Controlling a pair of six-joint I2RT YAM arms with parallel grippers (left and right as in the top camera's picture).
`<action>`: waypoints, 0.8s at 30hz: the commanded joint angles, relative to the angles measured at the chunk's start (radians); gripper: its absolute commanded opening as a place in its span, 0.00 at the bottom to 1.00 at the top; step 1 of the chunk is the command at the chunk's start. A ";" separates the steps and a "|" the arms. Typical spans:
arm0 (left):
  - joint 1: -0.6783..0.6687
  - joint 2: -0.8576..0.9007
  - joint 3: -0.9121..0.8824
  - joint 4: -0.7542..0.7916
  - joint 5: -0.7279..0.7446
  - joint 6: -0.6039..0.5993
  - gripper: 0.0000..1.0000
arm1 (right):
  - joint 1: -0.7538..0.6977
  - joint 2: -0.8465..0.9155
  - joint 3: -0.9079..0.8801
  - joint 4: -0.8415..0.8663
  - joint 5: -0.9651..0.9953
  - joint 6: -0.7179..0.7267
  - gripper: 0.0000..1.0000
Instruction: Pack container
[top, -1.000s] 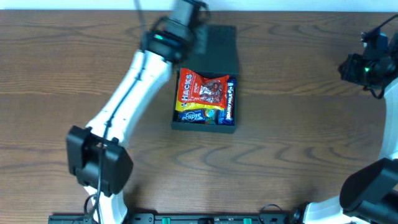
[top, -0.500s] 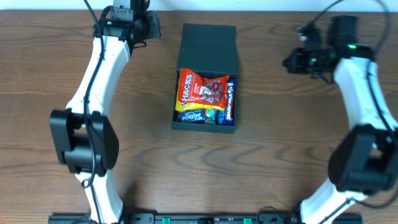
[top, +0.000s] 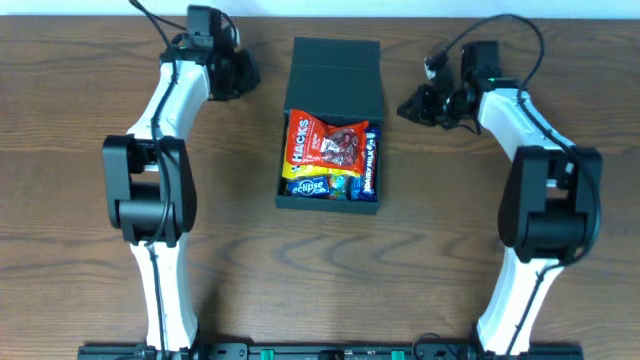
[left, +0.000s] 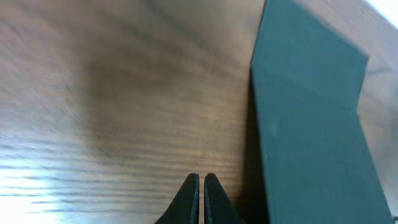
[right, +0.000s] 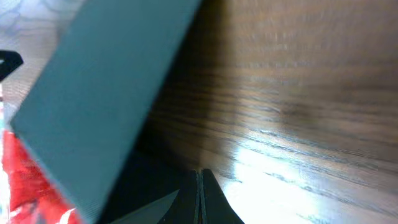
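flanking container (top: 335, 75), left fingers (left: 190, 200), right fingers (right: 210, 202), both closed, snacks (top: 325, 146) inside

Teal-green container (top: 335, 70) (wood-grain brown table (top: 420, 250))

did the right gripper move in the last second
Yes. In the overhead view the right gripper has swung inward from near the edge of the table toward the container, which has stayed put, and now sits close beside it.
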 joint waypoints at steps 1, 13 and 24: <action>-0.008 0.036 0.013 -0.019 0.073 -0.038 0.06 | 0.010 0.038 -0.004 0.013 -0.054 0.027 0.01; -0.061 0.098 0.013 0.029 0.167 -0.116 0.06 | 0.063 0.134 -0.004 0.253 -0.270 0.064 0.01; -0.058 0.100 0.029 0.156 0.269 -0.087 0.06 | 0.035 0.130 0.002 0.549 -0.550 0.043 0.02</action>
